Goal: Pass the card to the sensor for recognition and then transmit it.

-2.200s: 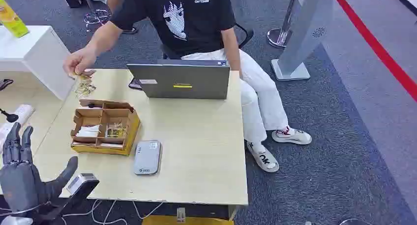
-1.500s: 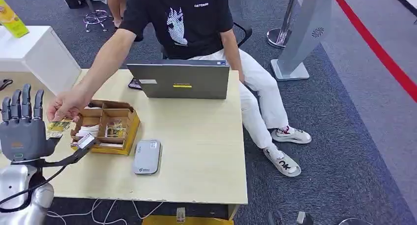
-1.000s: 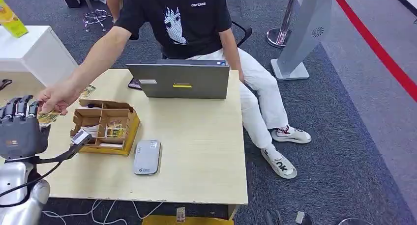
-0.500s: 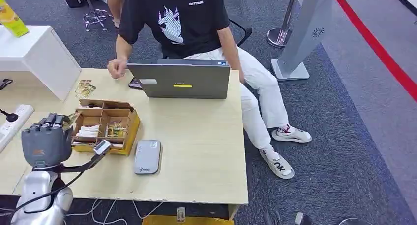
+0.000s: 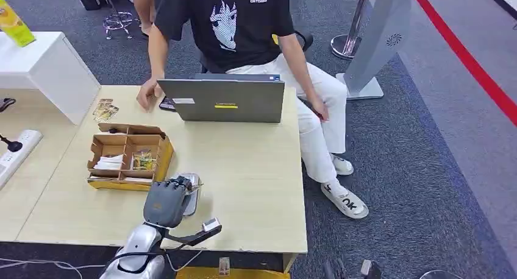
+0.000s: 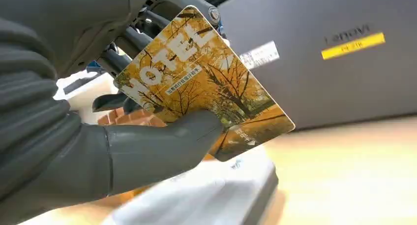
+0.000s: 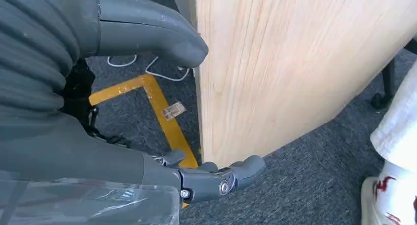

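My left hand (image 5: pixel 164 201) hovers over the near part of the grey card sensor (image 5: pixel 193 192), which lies flat on the wooden table (image 5: pixel 250 169). In the left wrist view that hand (image 6: pixel 83 136) pinches a hotel card (image 6: pixel 206 82) printed with yellow autumn trees, thumb on its face and fingers behind it. The card is tilted just above the sensor (image 6: pixel 211 195). My right hand (image 7: pixel 74 112) hangs below the table's edge, fingers apart, holding nothing.
A divided cardboard box (image 5: pixel 128 157) with small items stands left of the sensor. A closed-back grey laptop (image 5: pixel 222 99) stands at the far edge, with a seated person (image 5: pixel 244 29) behind it. Loose cards (image 5: pixel 105 109) and a white cabinet (image 5: pixel 42 66) are at the far left.
The person handed a card to my raised left hand, then drew the arm back to the laptop. My left hand closed on the card and swept right and down to the sensor.
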You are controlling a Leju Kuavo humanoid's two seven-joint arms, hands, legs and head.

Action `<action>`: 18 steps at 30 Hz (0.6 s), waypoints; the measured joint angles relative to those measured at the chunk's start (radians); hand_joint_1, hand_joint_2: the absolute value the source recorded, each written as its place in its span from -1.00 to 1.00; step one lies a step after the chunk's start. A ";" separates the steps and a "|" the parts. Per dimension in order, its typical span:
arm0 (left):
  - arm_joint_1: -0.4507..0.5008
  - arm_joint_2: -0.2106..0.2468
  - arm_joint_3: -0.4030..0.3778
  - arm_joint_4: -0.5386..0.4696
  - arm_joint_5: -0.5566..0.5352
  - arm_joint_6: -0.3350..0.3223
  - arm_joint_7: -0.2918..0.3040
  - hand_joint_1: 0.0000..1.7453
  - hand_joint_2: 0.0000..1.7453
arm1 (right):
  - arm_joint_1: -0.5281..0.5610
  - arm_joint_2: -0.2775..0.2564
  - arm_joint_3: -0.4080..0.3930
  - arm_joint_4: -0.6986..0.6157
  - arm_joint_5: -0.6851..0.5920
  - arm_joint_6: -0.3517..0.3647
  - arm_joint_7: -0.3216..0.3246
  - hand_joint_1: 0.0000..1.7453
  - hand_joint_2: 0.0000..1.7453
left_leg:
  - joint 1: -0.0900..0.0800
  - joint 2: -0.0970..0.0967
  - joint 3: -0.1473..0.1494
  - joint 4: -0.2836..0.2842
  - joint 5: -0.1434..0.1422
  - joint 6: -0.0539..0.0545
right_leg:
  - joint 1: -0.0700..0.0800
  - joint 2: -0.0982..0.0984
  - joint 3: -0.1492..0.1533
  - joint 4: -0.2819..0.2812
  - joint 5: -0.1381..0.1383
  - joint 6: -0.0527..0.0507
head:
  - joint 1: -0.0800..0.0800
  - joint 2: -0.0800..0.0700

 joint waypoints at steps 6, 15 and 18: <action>-0.007 -0.007 -0.008 0.031 0.002 -0.002 0.000 1.00 1.00 | 0.000 0.000 0.003 0.000 -0.001 0.000 0.000 -1.00 1.00 | 0.000 0.000 0.000 0.000 0.000 0.000 | 0.000 0.000 0.000 0.000 0.000 0.000 | 0.000 0.000; -0.016 -0.010 -0.011 0.051 0.002 -0.002 0.000 1.00 1.00 | 0.000 0.000 0.003 0.000 -0.002 0.000 0.000 -1.00 1.00 | 0.000 0.000 0.000 0.000 0.000 0.000 | 0.000 0.000 0.000 0.000 0.000 0.000 | 0.000 0.000; -0.018 -0.010 -0.014 0.055 0.002 -0.002 0.000 1.00 1.00 | 0.000 0.000 0.003 0.000 -0.001 0.000 0.000 -1.00 1.00 | 0.000 0.000 0.000 0.000 0.000 0.000 | 0.000 0.000 0.000 0.000 0.000 0.000 | 0.000 0.000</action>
